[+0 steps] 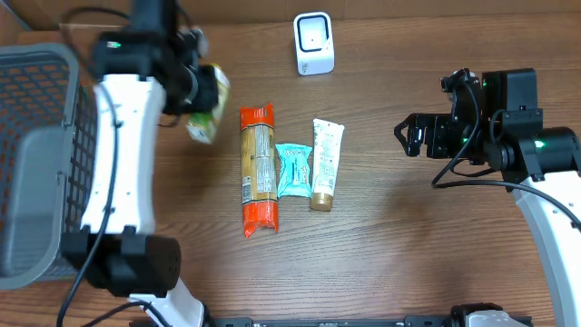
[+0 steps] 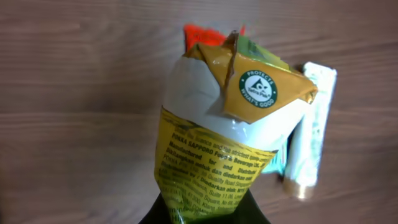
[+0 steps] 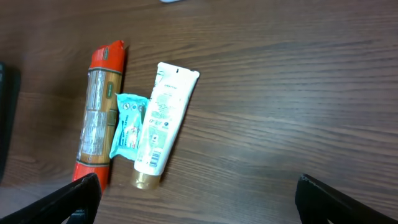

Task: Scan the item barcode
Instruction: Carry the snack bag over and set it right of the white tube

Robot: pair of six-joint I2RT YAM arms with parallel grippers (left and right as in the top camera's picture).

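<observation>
Three loose goods lie in a row at mid-table, apart from both arms. A long clear packet with orange ends [image 1: 257, 170] is on the left and a white tube with a gold cap [image 1: 327, 163] on the right, cap towards the near edge. A small teal sachet [image 1: 293, 170] sits between them, against both.

Right of the row, the right gripper [image 1: 410, 136] hangs over the bare wooden table [image 1: 390, 245]. Its fingers [image 3: 68, 202] are spread wide, with nothing between them.

A grey mesh basket [image 1: 36, 136] stands at the left edge.

Slightly farther than the row and to its left, the left gripper [image 1: 198, 93] is pinched tight on the task item — a yellow drink carton [image 2: 224, 137] with a white band and a folded gold top. The carton is held above the table, between basket and packet. Its barcode cannot be made out.

A white upright scanner [image 1: 314, 43] stands at the far edge — right of the carton and well apart from it.
</observation>
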